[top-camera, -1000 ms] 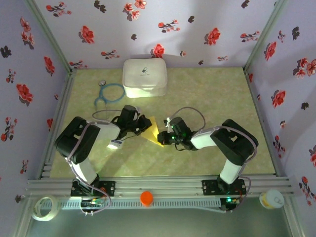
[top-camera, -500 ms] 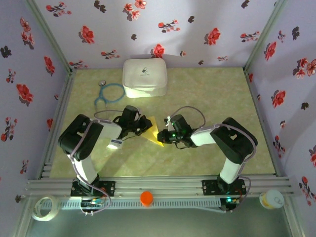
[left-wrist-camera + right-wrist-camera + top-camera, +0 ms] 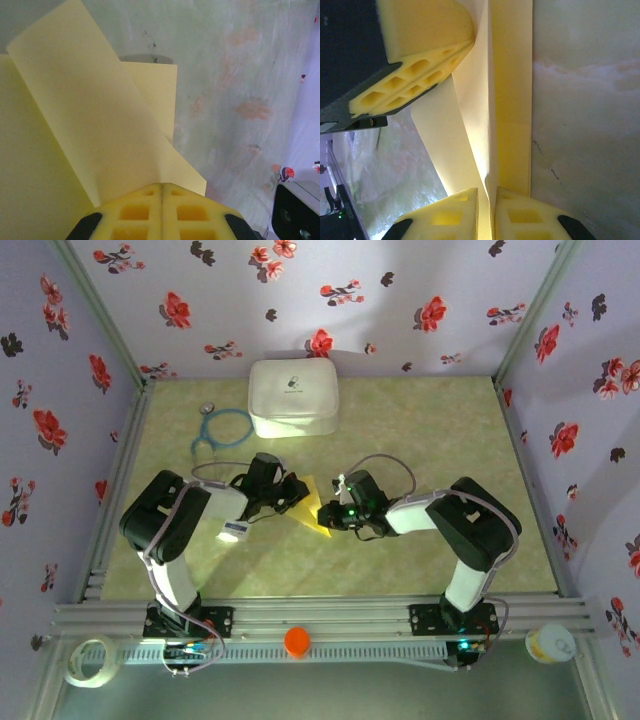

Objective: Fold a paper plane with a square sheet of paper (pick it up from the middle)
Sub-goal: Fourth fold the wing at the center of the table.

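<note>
At the centre of the table [image 3: 430, 440], the square sheet of paper [image 3: 314, 507] sits mid-fold, one flap raised. My left gripper [image 3: 161, 187] is clamped tight on its edge. My right gripper [image 3: 489, 192] straddles the crease, pads barely parted, so I cannot tell whether it grips; next, I judge, that crease needs pressing flat.

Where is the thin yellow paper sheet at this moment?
In the top view the thin yellow paper sheet is mid-table between the left pincer, shut on it, and the right pincer, nearer the bases than the white rounded case.

Left fingers [image 3: 135, 216] pinched; right fingers [image 3: 522, 220] seemingly barely parted.
</note>
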Robot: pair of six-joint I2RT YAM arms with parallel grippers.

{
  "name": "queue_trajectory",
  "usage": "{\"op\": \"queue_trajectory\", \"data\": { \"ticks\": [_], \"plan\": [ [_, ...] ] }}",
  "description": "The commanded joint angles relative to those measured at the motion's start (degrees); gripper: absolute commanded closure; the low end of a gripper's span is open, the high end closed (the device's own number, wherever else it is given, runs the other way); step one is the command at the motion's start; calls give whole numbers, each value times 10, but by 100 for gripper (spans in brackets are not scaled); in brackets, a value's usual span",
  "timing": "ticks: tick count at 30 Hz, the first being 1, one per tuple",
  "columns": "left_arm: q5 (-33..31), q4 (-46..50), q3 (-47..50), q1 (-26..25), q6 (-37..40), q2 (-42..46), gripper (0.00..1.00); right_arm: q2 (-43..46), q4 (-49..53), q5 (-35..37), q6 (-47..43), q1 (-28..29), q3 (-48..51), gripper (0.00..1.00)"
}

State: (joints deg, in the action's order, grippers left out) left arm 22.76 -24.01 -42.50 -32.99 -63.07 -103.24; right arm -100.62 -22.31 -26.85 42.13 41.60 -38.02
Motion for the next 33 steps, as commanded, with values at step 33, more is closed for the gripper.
{"op": "queue_trajectory", "data": {
  "ticks": [33],
  "plan": [
    [14, 17, -18, -2, 28, -39, 100, -25, 66, 7, 46, 5, -17, 82]
  ]
}}
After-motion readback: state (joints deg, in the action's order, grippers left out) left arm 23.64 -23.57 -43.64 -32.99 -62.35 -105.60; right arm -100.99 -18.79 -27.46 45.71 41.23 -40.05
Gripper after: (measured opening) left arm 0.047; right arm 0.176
